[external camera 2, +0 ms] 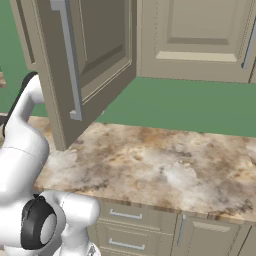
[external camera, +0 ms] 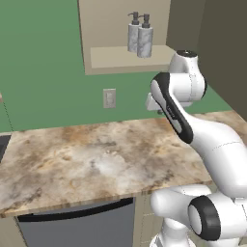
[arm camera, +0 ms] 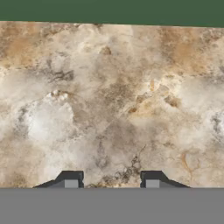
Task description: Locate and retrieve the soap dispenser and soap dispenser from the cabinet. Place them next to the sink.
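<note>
Two soap dispensers, marbled grey-white bottles with dark pump heads, stand side by side and upright on the shelf board (external camera: pixel 111 58) of the open cabinet (external camera: pixel 103 24). One dispenser (external camera: pixel 133 37) is slightly behind the other (external camera: pixel 145 42). My gripper (arm camera: pixel 111 180) is open, its two dark tips apart with nothing between them. It looks down on the bare marbled counter (arm camera: pixel 113 105), well below the shelf. In the left base view my hand (external camera: pixel 151 102) is mostly hidden behind the forearm. The sink is mostly out of view.
The cabinet's door (external camera 2: pixel 85 65) hangs open over the counter's left part, with a long bar handle (external camera 2: pixel 70 60). A wall outlet (external camera: pixel 109 98) sits on the green wall. A dark appliance front (external camera: pixel 77 226) and drawers (external camera 2: pixel 125 215) lie under the counter. Closed wall cupboards (external camera 2: pixel 200 35) hang at the right.
</note>
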